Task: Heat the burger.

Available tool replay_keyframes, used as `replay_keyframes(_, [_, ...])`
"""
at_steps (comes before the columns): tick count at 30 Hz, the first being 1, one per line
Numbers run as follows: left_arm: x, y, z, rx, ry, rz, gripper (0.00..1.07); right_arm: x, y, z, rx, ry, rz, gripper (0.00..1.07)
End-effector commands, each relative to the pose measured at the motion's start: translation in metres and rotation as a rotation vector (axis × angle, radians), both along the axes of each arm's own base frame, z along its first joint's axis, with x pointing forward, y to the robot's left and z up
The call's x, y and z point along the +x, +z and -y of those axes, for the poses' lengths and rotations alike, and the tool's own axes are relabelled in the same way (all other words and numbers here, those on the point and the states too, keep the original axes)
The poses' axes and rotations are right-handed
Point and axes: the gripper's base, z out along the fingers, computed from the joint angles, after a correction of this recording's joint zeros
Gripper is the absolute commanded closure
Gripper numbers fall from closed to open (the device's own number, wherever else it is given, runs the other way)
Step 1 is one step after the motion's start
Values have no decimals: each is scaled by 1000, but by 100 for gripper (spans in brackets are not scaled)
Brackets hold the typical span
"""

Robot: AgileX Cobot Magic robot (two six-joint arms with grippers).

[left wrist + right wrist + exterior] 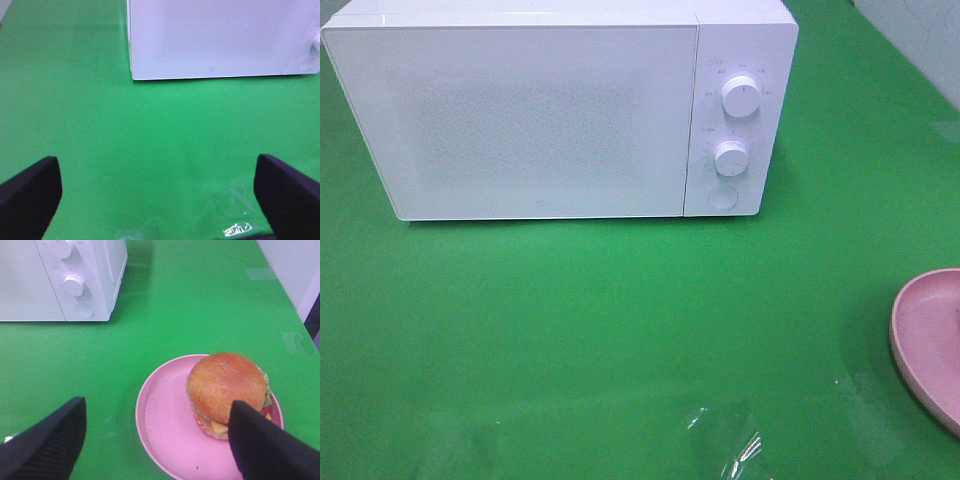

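Note:
The burger, with golden-brown bun, green lettuce edge and yellow cheese, sits on a pink plate in the right wrist view. My right gripper is open above the plate's near side, one finger overlapping the burger's edge in the picture. The plate's edge shows at the right border of the high view; the burger is out of that view. The white microwave stands at the back with its door shut. My left gripper is open and empty over the green table, facing the microwave.
The microwave has two knobs and a round button on its right panel. The green tabletop stretches in front of it. A white wall runs along the table's right edge.

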Motion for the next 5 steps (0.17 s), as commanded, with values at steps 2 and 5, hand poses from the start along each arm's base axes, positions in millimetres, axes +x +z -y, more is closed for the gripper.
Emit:
replay_keyframes(2, [-2,0,0,-6,4,24,10,-3,0,0,-9,-4,27,32])
replay_keyframes(5, [-2,0,0,-6,4,24,10,-3,0,0,-9,-4,27,32])
